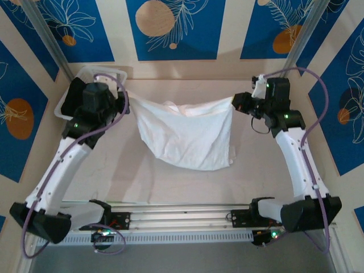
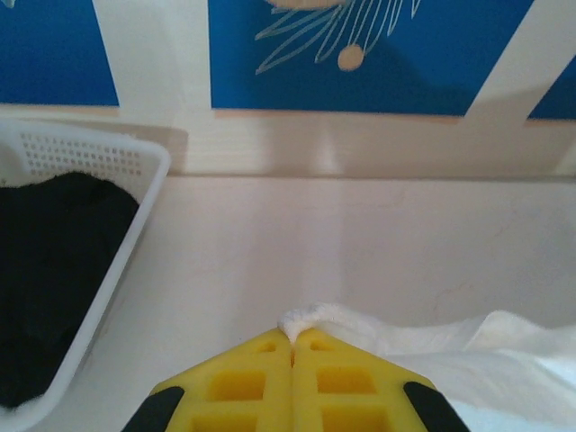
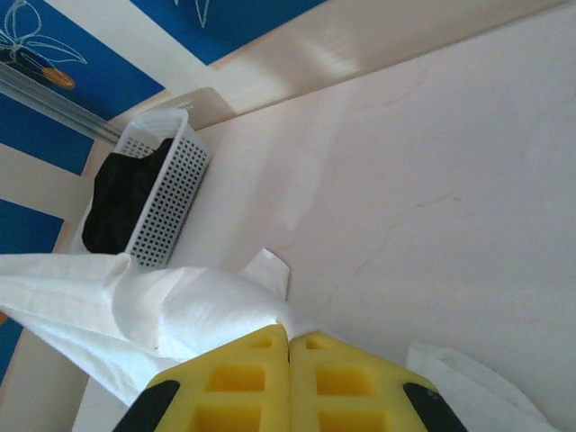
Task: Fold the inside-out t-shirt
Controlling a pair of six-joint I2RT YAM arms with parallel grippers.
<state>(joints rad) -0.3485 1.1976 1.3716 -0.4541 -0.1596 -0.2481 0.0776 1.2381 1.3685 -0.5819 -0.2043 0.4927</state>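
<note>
The white t-shirt hangs stretched between both grippers above the table, its lower part drooping onto the surface. My left gripper is shut on the shirt's left top corner; in the left wrist view the yellow fingers pinch a small tuft of white cloth. My right gripper is shut on the right top corner; in the right wrist view its yellow fingers clamp the white fabric, which spreads to the left.
A white plastic basket holding a black garment stands at the back left, behind the left arm; the basket is also in the right wrist view. The back wall lies just beyond the table's far edge.
</note>
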